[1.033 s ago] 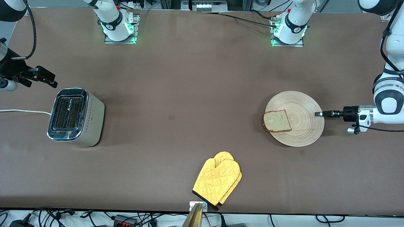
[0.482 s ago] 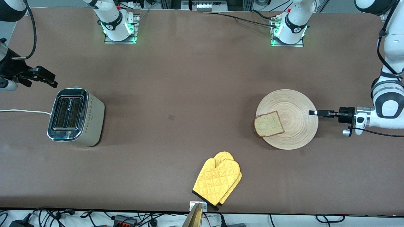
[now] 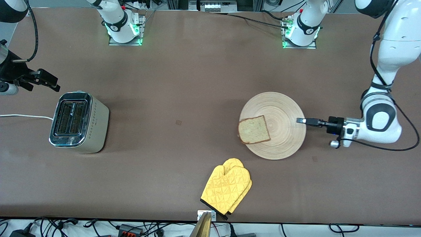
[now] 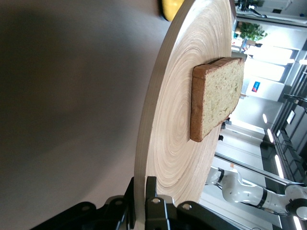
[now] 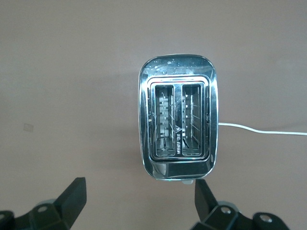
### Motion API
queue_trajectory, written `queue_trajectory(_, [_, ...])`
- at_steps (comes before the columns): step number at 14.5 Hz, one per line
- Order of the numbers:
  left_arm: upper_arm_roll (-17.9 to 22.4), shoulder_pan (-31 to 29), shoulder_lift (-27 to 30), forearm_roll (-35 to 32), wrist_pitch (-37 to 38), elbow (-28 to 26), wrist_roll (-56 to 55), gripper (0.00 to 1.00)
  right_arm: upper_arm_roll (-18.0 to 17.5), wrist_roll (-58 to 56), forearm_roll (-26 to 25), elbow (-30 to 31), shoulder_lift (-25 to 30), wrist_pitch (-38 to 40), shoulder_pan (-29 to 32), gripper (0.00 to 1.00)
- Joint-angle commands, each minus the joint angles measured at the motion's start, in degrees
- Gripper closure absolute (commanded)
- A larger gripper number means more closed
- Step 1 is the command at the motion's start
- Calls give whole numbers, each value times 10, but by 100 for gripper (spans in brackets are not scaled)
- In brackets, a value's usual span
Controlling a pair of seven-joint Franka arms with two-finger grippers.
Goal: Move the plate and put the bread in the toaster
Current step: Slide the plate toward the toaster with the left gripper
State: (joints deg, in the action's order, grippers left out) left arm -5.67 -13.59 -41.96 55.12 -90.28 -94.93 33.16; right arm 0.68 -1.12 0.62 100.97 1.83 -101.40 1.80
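The round light-wood plate [image 3: 273, 125] is held up over the brown table toward the left arm's end. A slice of bread [image 3: 254, 129] lies on it at the edge toward the toaster. My left gripper [image 3: 301, 120] is shut on the plate's rim; in the left wrist view the fingers [image 4: 154, 207] clamp the rim of the plate [image 4: 163, 120], with the bread [image 4: 216, 96] on it. The chrome-topped toaster [image 3: 78, 122] stands at the right arm's end with both slots empty. My right gripper [image 3: 46, 81] is open and hangs over the table beside the toaster [image 5: 177, 129].
A yellow oven mitt [image 3: 227, 187] lies near the table's front edge, nearer to the front camera than the plate. The toaster's white cord [image 3: 23, 116] runs off the right arm's end of the table.
The left gripper has lifted the plate, with the bread on it, and carried it toward the toaster and the middle of the table. The right arm has not moved.
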Motion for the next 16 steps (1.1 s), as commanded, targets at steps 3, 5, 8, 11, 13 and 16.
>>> queue_trajectory(3, [4,94,-13,87,13,19,-5,100,-5,2,-8,9,5,6,-2,0])
queue_trajectory(5, [5,137,-24,82,9,47,-6,100,-5,2,-8,11,-2,4,-4,0])
queue_trajectory(8, [4,180,-46,88,-21,70,-1,100,-5,-2,-8,12,-21,4,-22,0])
queue_trajectory(11, [4,220,-49,101,-70,71,2,100,-5,1,-5,9,-41,-1,-48,0])
queue_trajectory(13, [4,252,-50,126,-103,70,2,100,-5,-6,-2,1,-62,-4,-50,0])
queue_trajectory(16, [4,274,-65,130,-123,71,3,100,-5,4,6,-1,-84,-8,-80,0])
